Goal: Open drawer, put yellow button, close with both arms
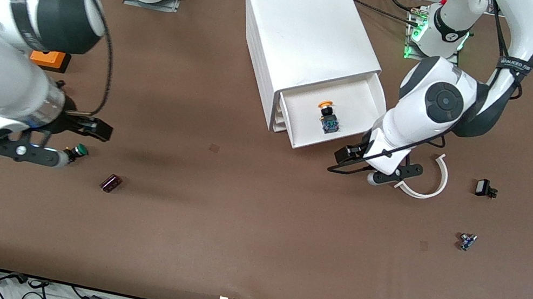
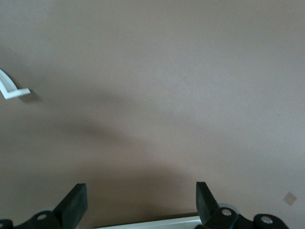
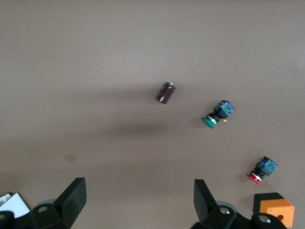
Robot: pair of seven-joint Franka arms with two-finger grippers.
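Note:
The white cabinet (image 1: 309, 31) stands toward the arms' bases. Its top drawer (image 1: 336, 141) is pulled open. The yellow button (image 1: 328, 116) lies inside it, yellow cap toward the cabinet. My left gripper (image 1: 368, 162) hangs low at the drawer's front corner toward the left arm's end, open and empty (image 2: 141, 191). The drawer's white front edge (image 2: 152, 223) shows between its fingers. My right gripper (image 1: 55, 134) hovers over the table at the right arm's end, open and empty (image 3: 138, 188).
A green-capped button (image 1: 78, 151) and a dark cylinder (image 1: 111, 183) lie by the right gripper. A red-capped button (image 3: 261, 169) and an orange block (image 1: 49, 59) are close by. A white curved strip (image 1: 427, 183) and two small parts (image 1: 484, 188), (image 1: 467, 241) lie near the left arm.

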